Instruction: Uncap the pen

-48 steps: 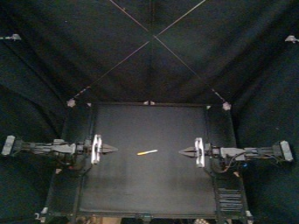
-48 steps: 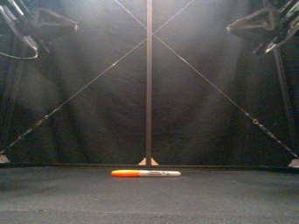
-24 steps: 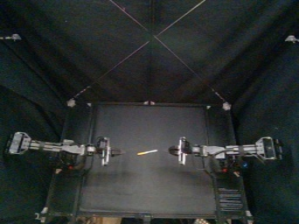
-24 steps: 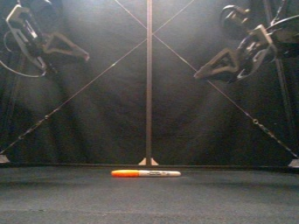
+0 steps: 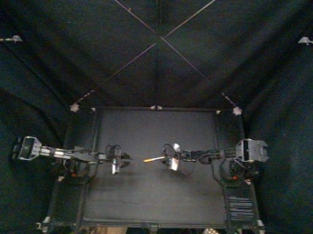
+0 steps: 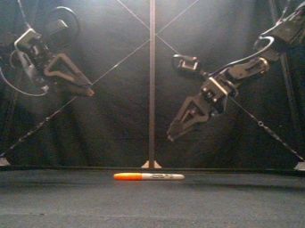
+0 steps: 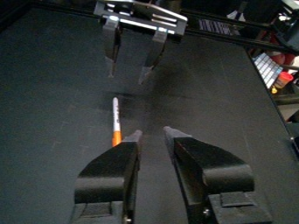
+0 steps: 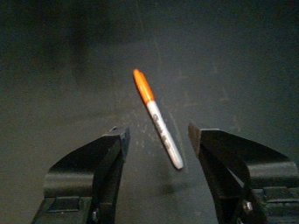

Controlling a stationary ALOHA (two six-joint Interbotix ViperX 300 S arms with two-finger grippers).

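Find pen (image 5: 152,159) flat at mid-desk (image 5: 123,128), between both tools, touched by neither. Log left tool (image 7: 152,133) raised off the desk, jaws narrowly apart, empty. Log right tool (image 8: 156,131) angled down over pen, jaws well apart, empty. Can make out the seam between cap and barrel, and the print on pale end.

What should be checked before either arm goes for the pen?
1. Pen lies flat on the table, in one piece: ok.
2. Nothing touches the pen: ok.
3. Left gripper open: ok.
4. Right gripper open: ok.
5. Both grippers hang clear above the table: ok.
6. Which end of the pen is the cap: the orange one.
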